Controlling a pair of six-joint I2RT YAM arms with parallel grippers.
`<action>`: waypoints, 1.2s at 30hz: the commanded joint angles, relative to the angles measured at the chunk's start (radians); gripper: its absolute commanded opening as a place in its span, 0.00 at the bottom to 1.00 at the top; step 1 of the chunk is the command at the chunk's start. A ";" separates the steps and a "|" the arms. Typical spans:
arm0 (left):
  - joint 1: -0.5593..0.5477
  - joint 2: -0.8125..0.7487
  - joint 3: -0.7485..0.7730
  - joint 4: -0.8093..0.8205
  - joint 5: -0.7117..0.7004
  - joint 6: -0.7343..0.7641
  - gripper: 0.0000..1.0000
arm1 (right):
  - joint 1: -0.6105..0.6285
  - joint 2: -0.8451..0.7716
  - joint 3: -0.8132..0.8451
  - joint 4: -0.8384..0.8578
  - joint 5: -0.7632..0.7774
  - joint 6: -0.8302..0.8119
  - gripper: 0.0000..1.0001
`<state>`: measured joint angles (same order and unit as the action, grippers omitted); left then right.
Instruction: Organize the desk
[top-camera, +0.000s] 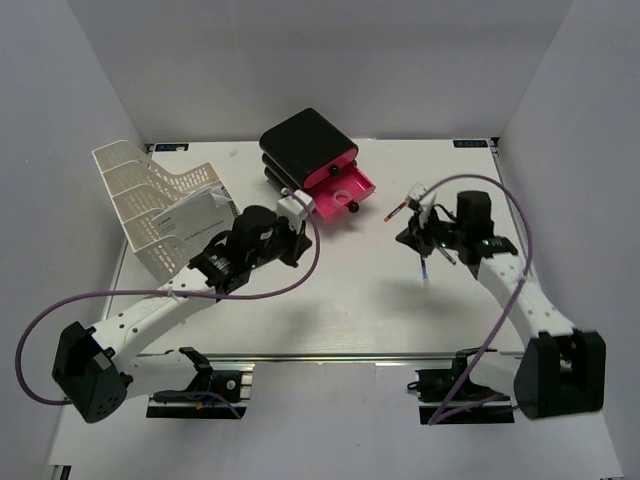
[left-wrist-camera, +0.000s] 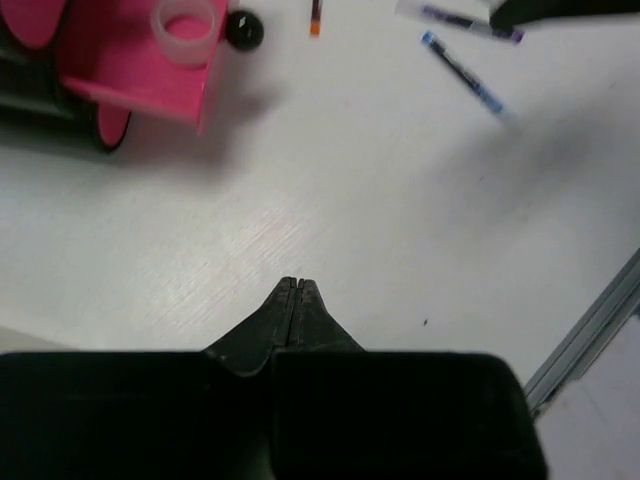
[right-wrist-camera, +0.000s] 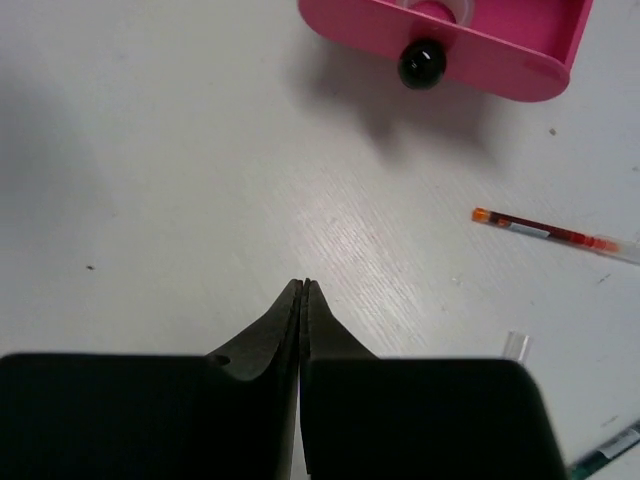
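The desk (top-camera: 350, 300) is a white tabletop inside grey walls. My left gripper (top-camera: 300, 240) is shut and empty, hovering high over bare desk (left-wrist-camera: 350, 180) just in front of the open pink drawer (top-camera: 345, 190); in its wrist view the fingertips (left-wrist-camera: 294, 283) touch. My right gripper (top-camera: 410, 238) is also shut and empty (right-wrist-camera: 303, 285), right of the drawer (right-wrist-camera: 450, 35). A red pen (top-camera: 398, 208) lies between the drawer and my right gripper, and shows in the right wrist view (right-wrist-camera: 545, 230). A blue pen (top-camera: 425, 270) lies under my right arm.
The black-and-pink drawer unit (top-camera: 310, 150) stands at the back centre; a clear ring (left-wrist-camera: 185, 25) sits in its open drawer with the black knob (left-wrist-camera: 244, 30). A white mesh paper tray (top-camera: 150, 200) stands at the left. A metal rail (top-camera: 330, 358) runs along the front edge.
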<state>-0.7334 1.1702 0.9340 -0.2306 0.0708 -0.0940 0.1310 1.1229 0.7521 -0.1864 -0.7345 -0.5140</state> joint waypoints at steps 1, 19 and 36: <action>0.011 -0.062 -0.113 0.120 0.008 0.049 0.05 | 0.091 0.153 0.192 -0.043 0.228 -0.017 0.00; 0.020 -0.213 -0.130 0.062 -0.238 0.059 0.00 | 0.256 0.706 0.671 -0.047 0.595 0.405 0.00; 0.020 -0.178 -0.129 0.051 -0.279 0.073 0.00 | 0.257 0.802 0.655 0.217 0.661 0.721 0.00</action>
<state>-0.7162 0.9947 0.8066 -0.1768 -0.1967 -0.0319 0.3866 1.9366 1.3972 -0.0998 -0.0959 0.0998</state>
